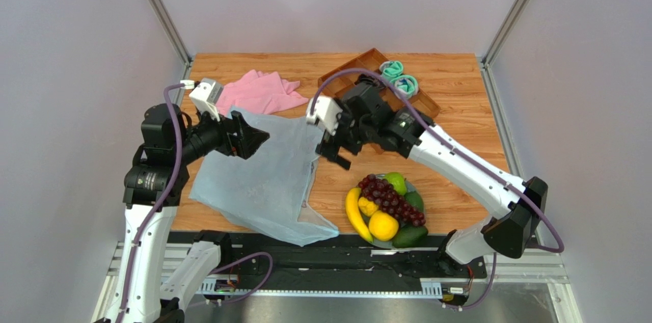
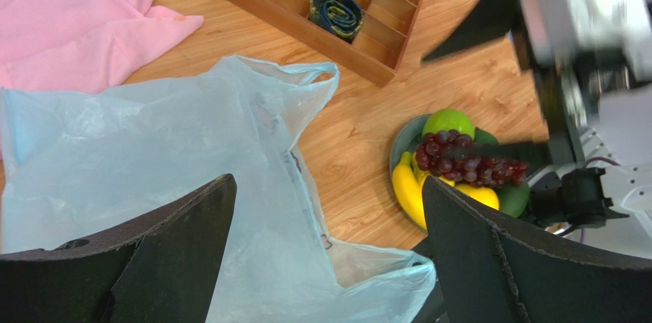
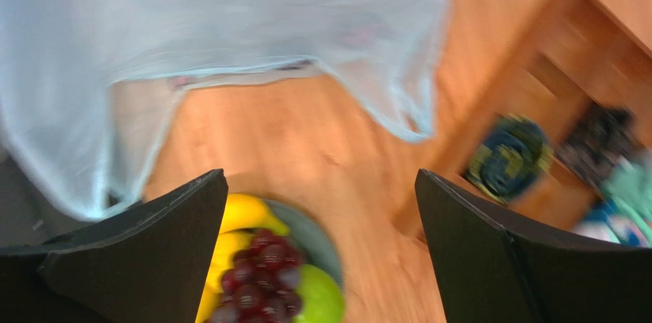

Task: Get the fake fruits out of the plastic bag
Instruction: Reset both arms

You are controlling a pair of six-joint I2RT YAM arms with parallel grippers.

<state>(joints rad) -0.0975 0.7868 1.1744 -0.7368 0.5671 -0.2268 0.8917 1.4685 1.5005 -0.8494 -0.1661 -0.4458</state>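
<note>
Fake fruits (image 1: 386, 212) lie heaped on a grey plate (image 2: 398, 145) at 5 o'clock on the table (image 1: 459, 90), outside the plastic bag (image 1: 256, 182), which lies flattened at 8 o'clock. The left gripper (image 1: 260, 139) hangs over the bag's far edge and the right gripper (image 1: 337, 156) between bag and plate, both with jaws spread wide, holding nothing. Pink cloth (image 1: 260, 92) lies at 11 o'clock; wooden tray (image 1: 356, 69) with rolled socks (image 1: 399, 77) at 1 o'clock.

Overhead from behind, wrist views close, oblique; both share fruits (image 2: 448, 123)
</note>
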